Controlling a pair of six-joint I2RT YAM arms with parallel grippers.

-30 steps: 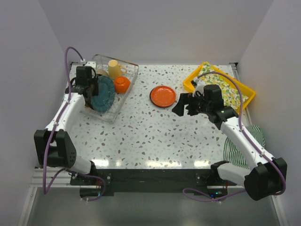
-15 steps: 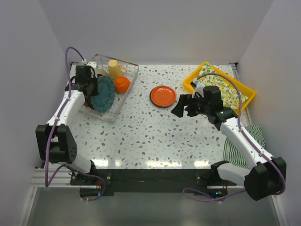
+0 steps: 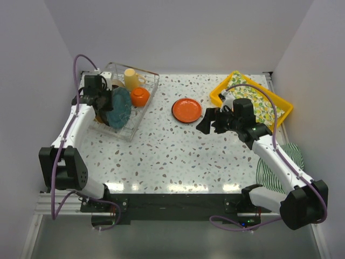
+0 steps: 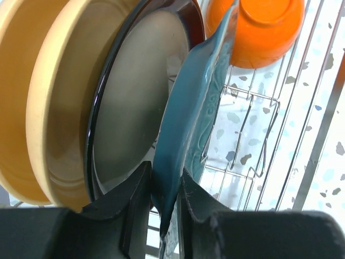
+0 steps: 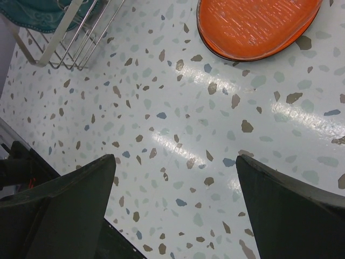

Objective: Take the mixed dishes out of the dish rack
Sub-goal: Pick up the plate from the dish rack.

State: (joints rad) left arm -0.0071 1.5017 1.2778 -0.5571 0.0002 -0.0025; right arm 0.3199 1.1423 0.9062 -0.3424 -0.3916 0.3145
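Though on edge in the rack (image 3: pixel 135 122), an embossed teal plate (image 4: pixel 186 145)

left pincer (image 4: pixel 163 200): clamped on teal plate (image 4: pixel 195 116) | right pincer (image 5: pixel 173 164): spread wide

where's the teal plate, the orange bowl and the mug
teal plate (image 4: pixel 194 108), left wrist view, middle of its patterned side
orange bowl (image 4: pixel 267 32), left wrist view, its outer wall
mug (image 3: pixel 130 79), top view, its body

Orange plate (image 3: pixel 186 110) on speckled table (image 3: pixel 178 156)
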